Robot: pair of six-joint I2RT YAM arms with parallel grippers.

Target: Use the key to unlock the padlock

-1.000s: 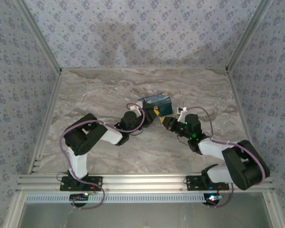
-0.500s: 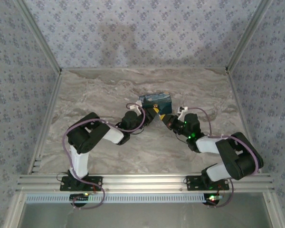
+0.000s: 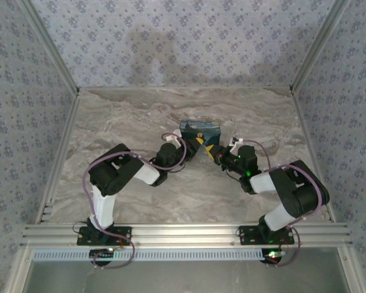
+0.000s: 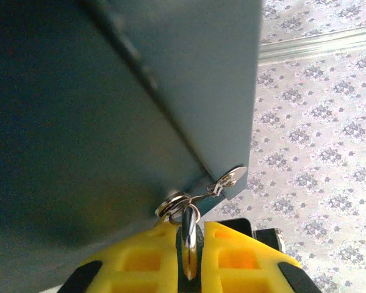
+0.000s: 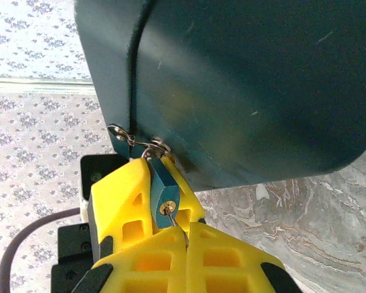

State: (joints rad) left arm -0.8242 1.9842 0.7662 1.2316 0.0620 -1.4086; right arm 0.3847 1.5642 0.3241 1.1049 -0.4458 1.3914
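Observation:
The small dark blue padlock (image 5: 161, 186) hangs from the metal hasp (image 5: 154, 146) at the lower edge of the painted box (image 3: 199, 129). My left gripper (image 4: 191, 256) is shut on the padlock (image 4: 191, 241), its yellow fingers (image 5: 119, 198) pressing on both sides of the body. My right gripper (image 5: 188, 244) is shut on the key (image 5: 178, 227), whose tip sits in the brass keyhole (image 5: 166, 208) on the padlock's end face. In the top view the left gripper (image 3: 197, 144) and right gripper (image 3: 212, 151) meet just in front of the box.
The box's dark front (image 5: 250, 79) looms over both wrist cameras. A small metal latch tab (image 4: 230, 179) sticks out beside the hasp ring. Marble tabletop (image 3: 140, 116) spreads around the box, bounded by patterned walls (image 3: 183, 43) on three sides.
The right arm's elbow has swung left and inward, and its gripper has edged toward the box. The box has turned slightly clockwise. Both grips are unchanged.

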